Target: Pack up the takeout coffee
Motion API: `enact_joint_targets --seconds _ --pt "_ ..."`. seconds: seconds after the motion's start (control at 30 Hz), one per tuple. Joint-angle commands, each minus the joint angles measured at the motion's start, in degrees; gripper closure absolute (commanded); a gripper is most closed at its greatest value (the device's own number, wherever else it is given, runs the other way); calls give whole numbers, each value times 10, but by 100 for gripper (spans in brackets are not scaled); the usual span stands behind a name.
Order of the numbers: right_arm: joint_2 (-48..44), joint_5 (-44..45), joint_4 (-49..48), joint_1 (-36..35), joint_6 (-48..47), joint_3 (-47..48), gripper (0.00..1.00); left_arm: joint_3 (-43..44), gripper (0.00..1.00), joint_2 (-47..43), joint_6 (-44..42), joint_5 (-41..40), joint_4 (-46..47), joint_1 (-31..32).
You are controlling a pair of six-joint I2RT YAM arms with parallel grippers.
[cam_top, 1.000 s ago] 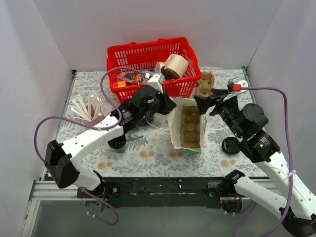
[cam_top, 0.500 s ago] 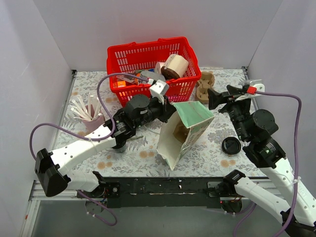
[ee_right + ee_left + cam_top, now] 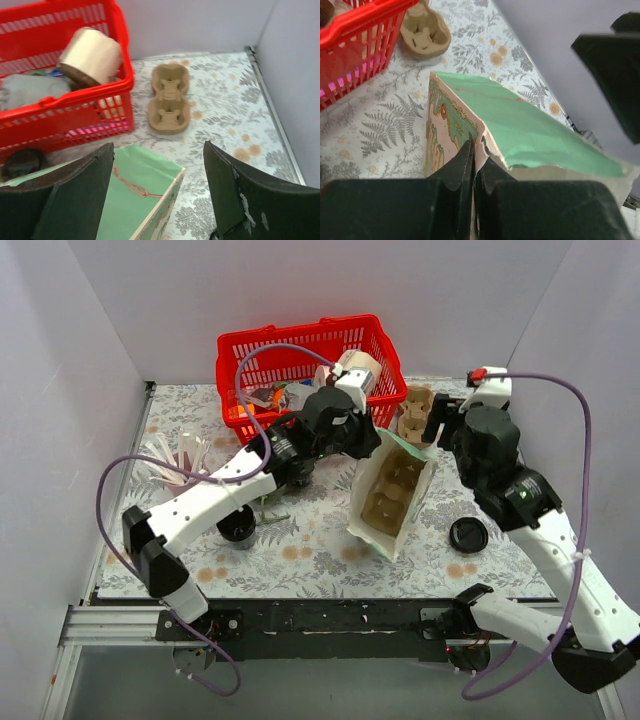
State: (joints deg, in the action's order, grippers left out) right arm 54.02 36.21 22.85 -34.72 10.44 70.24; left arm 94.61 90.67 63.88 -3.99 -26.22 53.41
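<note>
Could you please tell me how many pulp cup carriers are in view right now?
2. One pulp carrier lies inside the paper bag; the second carrier sits just right of the red basket. Others may be hidden inside the basket.

- Our right gripper shows two dark fingers spread wide apart.
- Between them lies a paper bag — its green outside facing us.
- Beyond it, a cardboard cup tray sits just beside a red basket.

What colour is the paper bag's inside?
White; the bag shows best in the left wrist view.
</note>
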Motion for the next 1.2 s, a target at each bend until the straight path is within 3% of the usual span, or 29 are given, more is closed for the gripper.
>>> enact_joint_targets --seconds 0.0,0.1,0.2,0.23,0.27,0.37,0.47,0.53,0.63,0.8,0.9,1.03,1.17 --pt "82 5 157 75 66 96 19 100 100 52 48 0 -182 6" --pt "114 -86 168 134 73 105 19 115 99 71 45 21 -196 6" --pt "112 -136 157 167 83 79 19 115 89 87 34 39 -191 6" --pt "109 -129 157 177 83 75 19 121 83 93 31 39 -192 6" --pt "103 -118 156 181 84 68 18 124 58 104 32 39 -193 6" --pt "90 -98 156 183 82 62 18 140 31 114 24 35 -190 6" --pt "73 -106 138 183 67 50 18 150 27 109 -7 30 -173 6" --pt "64 -113 108 183 58 33 18 153 13 102 -15 5 -159 6" --pt "48 -139 80 183 36 28 18 159 2 94 -17 -30 -150 6" --pt "15 -215 31 183 -13 25 13 125 2 51 -9 -87 -124 6" --pt "-6 -335 -24 183 -29 11 11 95 2 1 -1 -131 -115 6" --pt "-4 -492 -52 183 -26 23 10 -25 2 -86 14 -184 -96 6" --pt "42 -584 -47 163 -24 47 9 -118 2 -183 76 -227 -117 -1"
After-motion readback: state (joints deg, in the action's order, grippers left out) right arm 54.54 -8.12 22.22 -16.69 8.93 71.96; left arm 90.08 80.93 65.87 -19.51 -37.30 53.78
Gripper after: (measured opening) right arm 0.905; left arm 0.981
